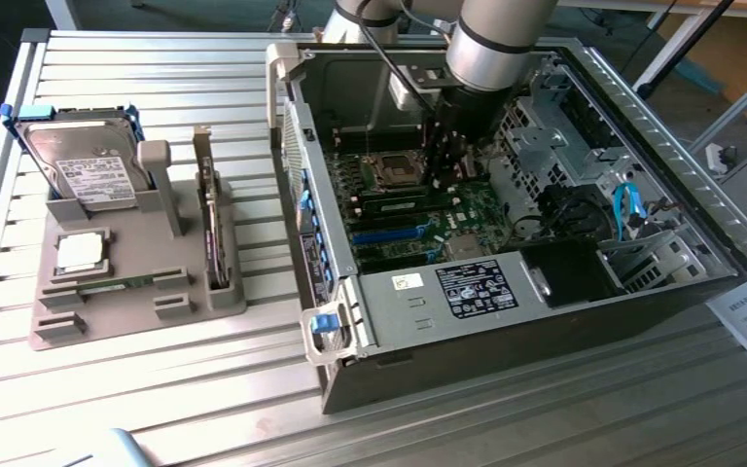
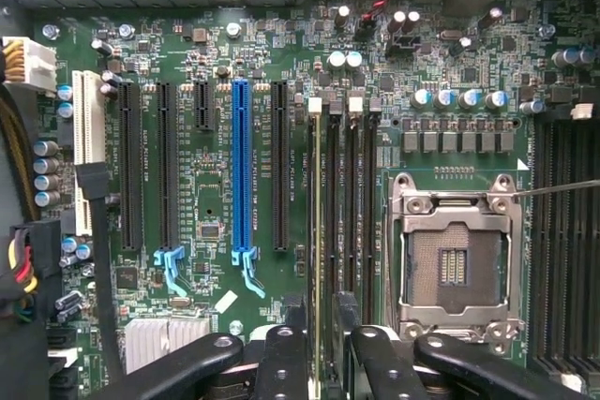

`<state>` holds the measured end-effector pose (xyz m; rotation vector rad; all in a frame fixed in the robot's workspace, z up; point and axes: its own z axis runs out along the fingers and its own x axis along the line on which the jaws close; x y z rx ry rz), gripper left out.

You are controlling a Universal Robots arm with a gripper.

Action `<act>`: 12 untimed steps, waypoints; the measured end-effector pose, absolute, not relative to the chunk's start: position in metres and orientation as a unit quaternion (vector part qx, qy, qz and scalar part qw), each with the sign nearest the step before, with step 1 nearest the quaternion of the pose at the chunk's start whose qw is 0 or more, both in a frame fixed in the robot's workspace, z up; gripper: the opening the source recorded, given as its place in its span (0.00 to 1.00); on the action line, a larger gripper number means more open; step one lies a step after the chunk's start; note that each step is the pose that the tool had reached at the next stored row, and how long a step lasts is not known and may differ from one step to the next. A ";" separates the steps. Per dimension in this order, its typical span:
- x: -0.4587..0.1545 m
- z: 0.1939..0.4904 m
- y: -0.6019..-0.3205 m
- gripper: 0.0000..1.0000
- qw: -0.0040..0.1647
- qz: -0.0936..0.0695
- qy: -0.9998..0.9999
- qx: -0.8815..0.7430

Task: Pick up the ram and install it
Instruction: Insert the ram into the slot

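Note:
My gripper [image 1: 458,177] reaches down into the open computer case [image 1: 685,165] over the motherboard's memory slots [image 2: 345,203]. It is open, and its two black fingers [image 2: 281,362] straddle the slot row in the wrist view, gripper [image 2: 328,367]. A thin strip that looks like a ram [image 2: 315,213] stands edge-on in the outermost memory slot, on the blue slot's side, between the fingers; whether they touch it I cannot tell. Another ram [image 1: 121,284] stands on edge in the grey holder [image 1: 75,326] on the exterior view's left.
The holder also carries a hard drive [image 1: 82,165], a square silver processor [image 1: 79,251] and an upright expansion card [image 1: 218,248]. The empty CPU socket [image 2: 455,259] lies beside the memory slots. A blue expansion slot [image 2: 241,175], the power supply [image 1: 478,287] and blue cables [image 1: 626,209] crowd the case.

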<state>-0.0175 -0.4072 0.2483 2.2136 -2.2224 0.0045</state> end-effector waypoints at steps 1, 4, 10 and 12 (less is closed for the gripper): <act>-0.018 0.250 -0.407 0.25 0.002 0.001 -0.709 0.706; -0.018 0.255 -0.407 0.25 0.002 0.001 -0.708 0.706; -0.018 0.268 -0.407 0.25 0.002 0.001 -0.708 0.706; -0.018 0.272 -0.407 0.25 0.002 0.001 -0.708 0.706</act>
